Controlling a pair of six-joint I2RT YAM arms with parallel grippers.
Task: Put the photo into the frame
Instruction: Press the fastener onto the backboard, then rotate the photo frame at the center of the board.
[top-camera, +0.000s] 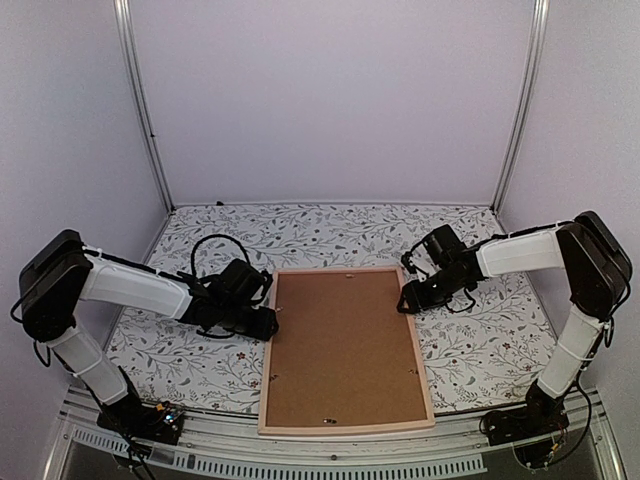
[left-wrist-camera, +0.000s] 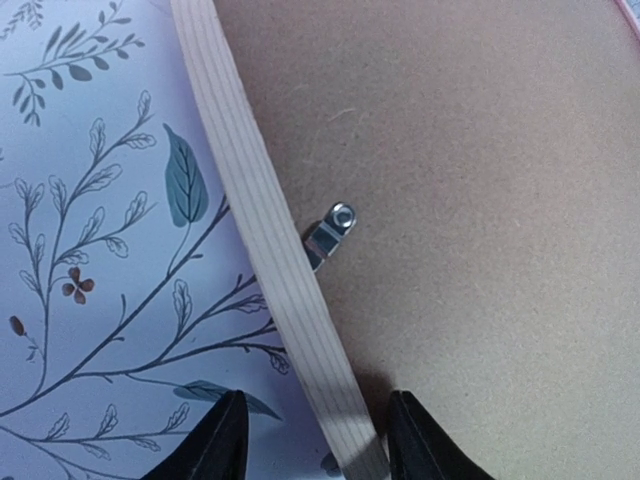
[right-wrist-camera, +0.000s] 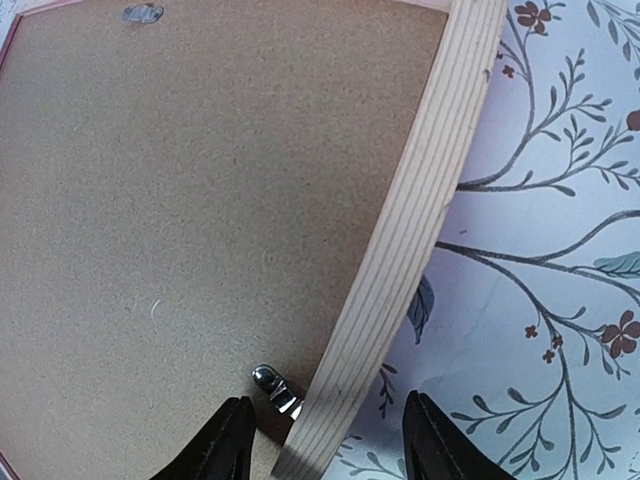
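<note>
Only backing board (top-camera: 345, 340) shows inside the frame (left-wrist-camera: 268, 215); left hand (left-wrist-camera: 318, 445), right hand (right-wrist-camera: 330, 440) spread astride rails.

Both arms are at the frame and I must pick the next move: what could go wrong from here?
1. The left gripper and right gripper stand open astride the frame's thin side rails; uneven closing could skew it, and its near end lies past the patterned cloth.
2. A right finger sits beside a metal tab and may catch it.
3. The backing board fills the frame and no photo shows: it may be missing.
</note>
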